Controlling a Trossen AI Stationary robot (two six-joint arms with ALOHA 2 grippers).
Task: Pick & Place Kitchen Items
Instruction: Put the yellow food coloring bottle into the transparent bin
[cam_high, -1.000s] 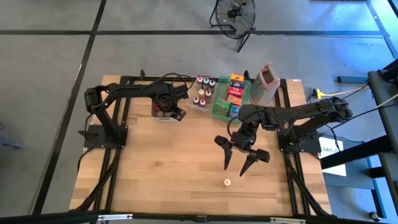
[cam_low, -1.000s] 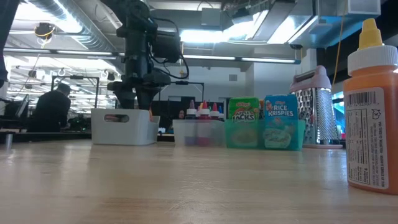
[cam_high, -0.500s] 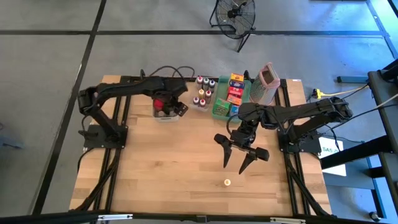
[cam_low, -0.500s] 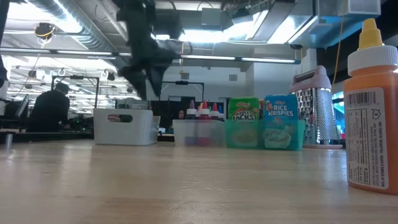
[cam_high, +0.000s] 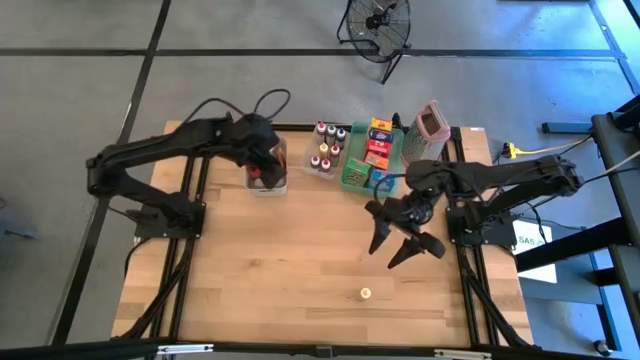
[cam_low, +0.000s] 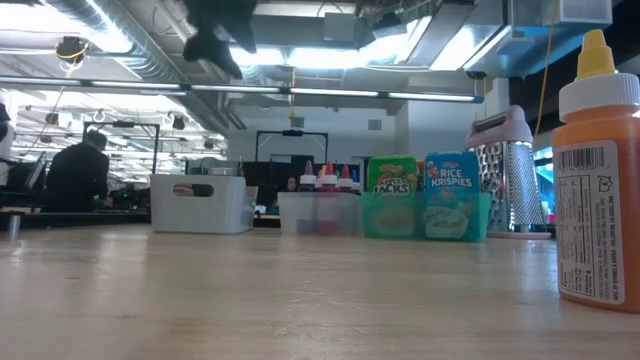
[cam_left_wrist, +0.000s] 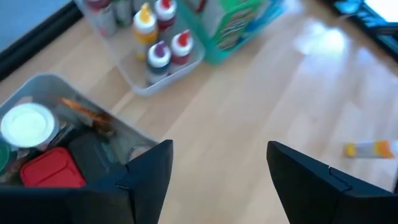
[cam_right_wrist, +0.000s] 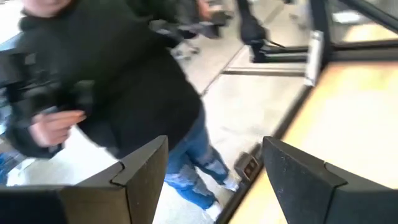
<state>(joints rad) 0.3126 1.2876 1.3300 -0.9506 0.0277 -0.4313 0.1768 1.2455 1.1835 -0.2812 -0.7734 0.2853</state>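
**Lone bottle waits near the table's front edge**

Standing by itself on the bare wood, the small orange bottle is well apart from the other kitchen items, which sit grouped at the far edge of the table: capped bottles in a clear bin, food boxes in a green tray, jars in another bin. Seen from above the bottle shows only its cap, so it is upright, its long axis vertical. The right claw hangs nearer to it, toward the far side and slightly to the right, fingers spread wide and holding nothing. The left claw is above the jar bin, also open and empty, much farther from the bottle. The right arm looks better placed to reach it, probably from above.
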